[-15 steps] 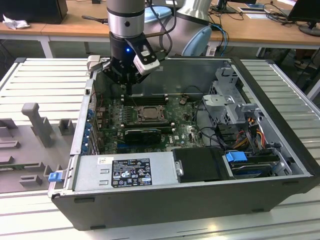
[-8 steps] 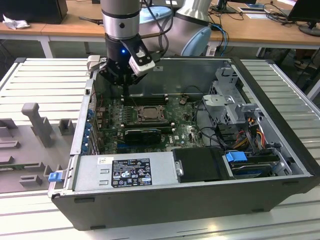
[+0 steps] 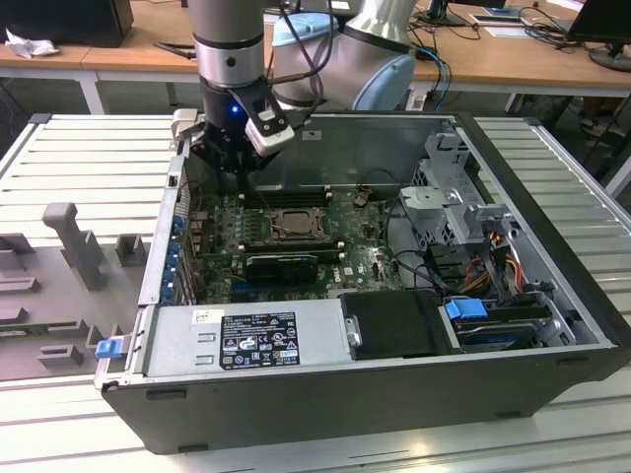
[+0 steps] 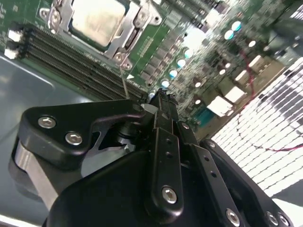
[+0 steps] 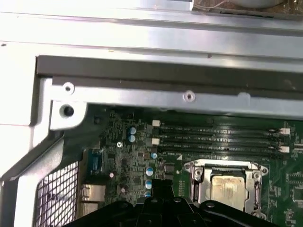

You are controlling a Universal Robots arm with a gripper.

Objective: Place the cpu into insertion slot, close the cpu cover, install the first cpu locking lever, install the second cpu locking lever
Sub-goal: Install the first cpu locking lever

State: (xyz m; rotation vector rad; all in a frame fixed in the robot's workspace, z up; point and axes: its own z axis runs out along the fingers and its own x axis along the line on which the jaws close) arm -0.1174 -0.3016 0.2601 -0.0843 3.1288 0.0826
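Gripper point(image 4: 158, 101) fingers look pressed together with nothing held between them, as far as I can see in the second wrist view. I have it hovering over the far left part of the green motherboard point(image 3: 365, 261), just left of the insertion slot point(image 3: 291, 225). Both wrist views show me the cpu point(image 5: 228, 185) seated in that socket, with the cpu cover point(image 4: 137, 21) framing its silvery top.

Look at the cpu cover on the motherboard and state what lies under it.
Through the window of the cpu cover, which lies flat, the cpu shows its silvery top. The cpu sits in the insertion slot. The cover's frame hides the cpu's edges, and the slot's contacts are covered.
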